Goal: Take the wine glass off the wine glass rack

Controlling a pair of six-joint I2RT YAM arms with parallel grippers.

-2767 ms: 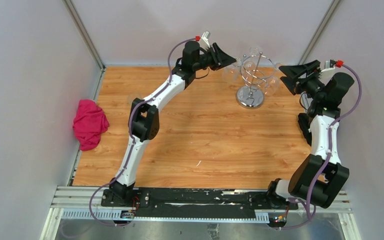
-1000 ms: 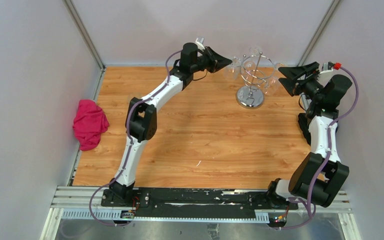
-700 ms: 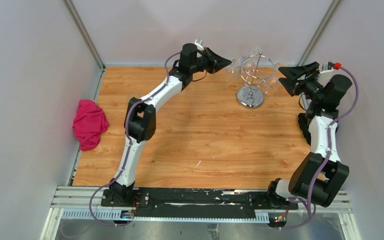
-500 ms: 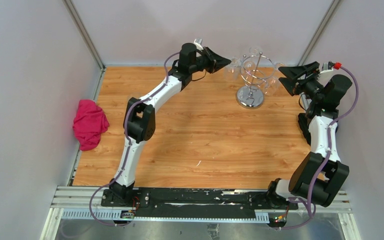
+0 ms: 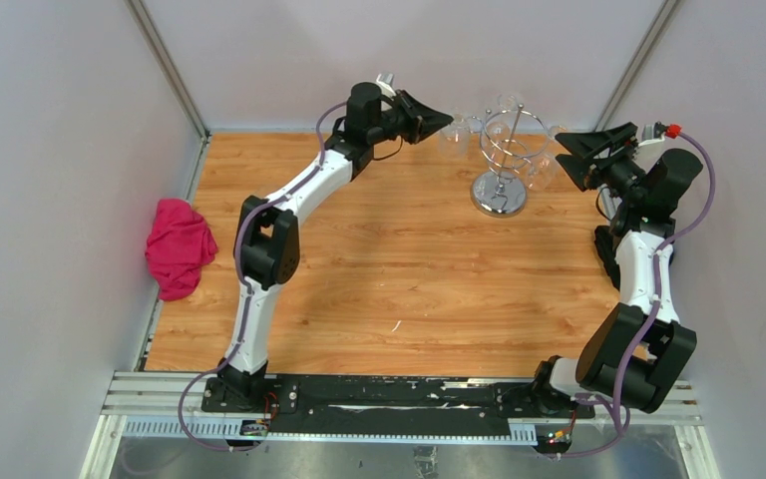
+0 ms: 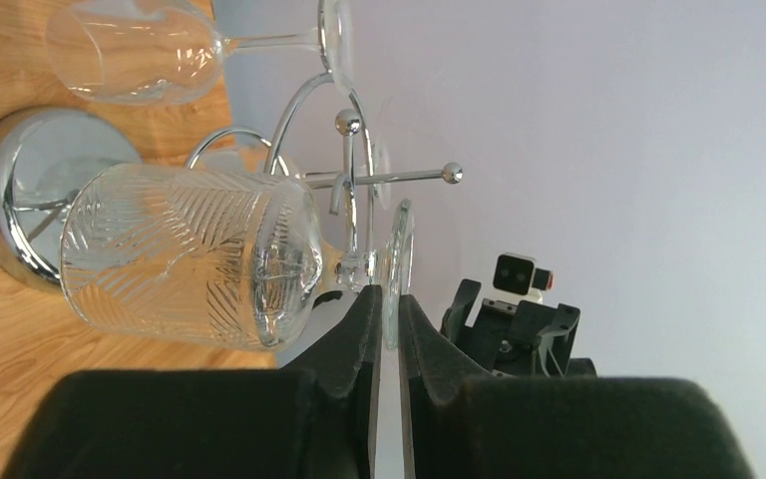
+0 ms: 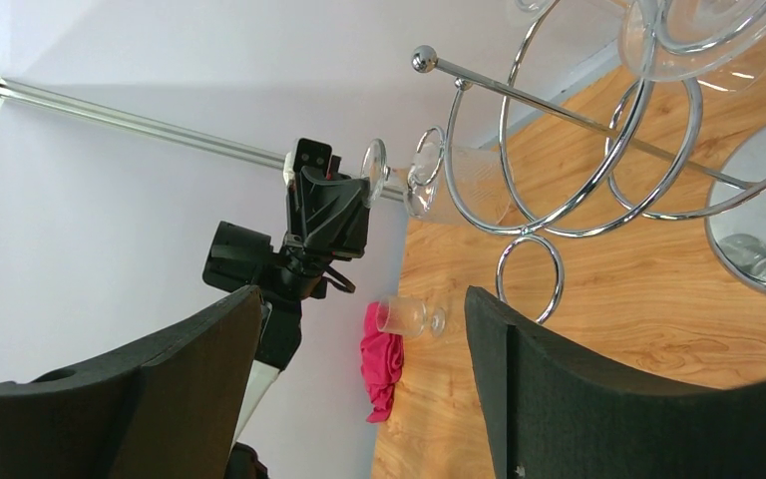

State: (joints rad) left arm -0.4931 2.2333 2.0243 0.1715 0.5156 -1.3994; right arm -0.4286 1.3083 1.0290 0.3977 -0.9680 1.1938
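The wine glass rack (image 5: 505, 150) is a chrome wire stand on a round mirrored base (image 5: 499, 196) at the back of the table. My left gripper (image 5: 449, 121) is at the rack's left side, shut on the flat foot (image 6: 399, 261) of a patterned wine glass (image 6: 190, 261) that is upside down, bowl toward the table. I cannot tell whether its stem is clear of the wire hooks (image 6: 344, 180). Another wine glass (image 6: 140, 48) hangs on the rack. My right gripper (image 5: 574, 150) stands open to the right of the rack, nothing between its fingers (image 7: 199, 379).
A pink cloth (image 5: 180, 246) lies at the table's left edge. In the right wrist view a clear glass (image 7: 409, 317) stands upright on the wood beside that cloth (image 7: 379, 364). Grey walls close in the back and both sides.
My left gripper has drawn back to the left, away from the rack's centre, taking the patterned glass with it. The right arm has barely moved.
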